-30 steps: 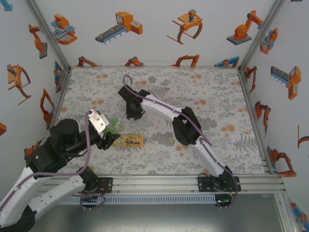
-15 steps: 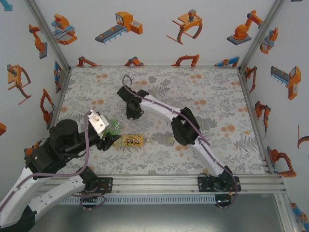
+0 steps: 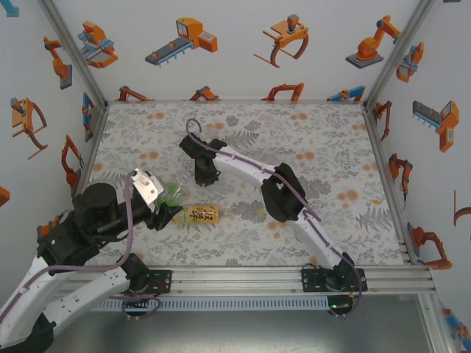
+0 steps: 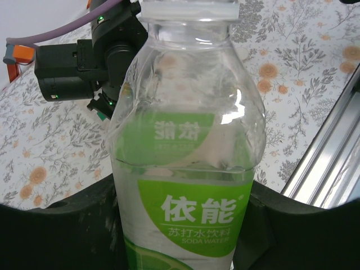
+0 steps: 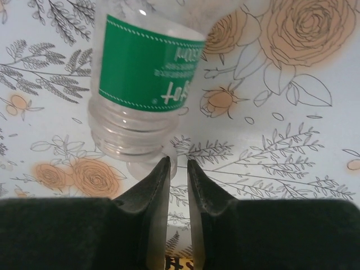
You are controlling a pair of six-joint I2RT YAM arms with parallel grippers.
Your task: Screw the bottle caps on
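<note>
Soda-water bottle is grasped by the left pincer at the left end of the amber bottle. Beyond the amber bottle, the right pincer is clenched, nothing discernible between its jaws, at the green-banded bottle base. Cap retrieval is judged in hand; a cap must next be located and gripped.

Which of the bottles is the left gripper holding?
The clear bottle with the light green label, clamped in the left gripper. The amber bottle and the clear bottle with the darker green band both lie on the table instead.
</note>
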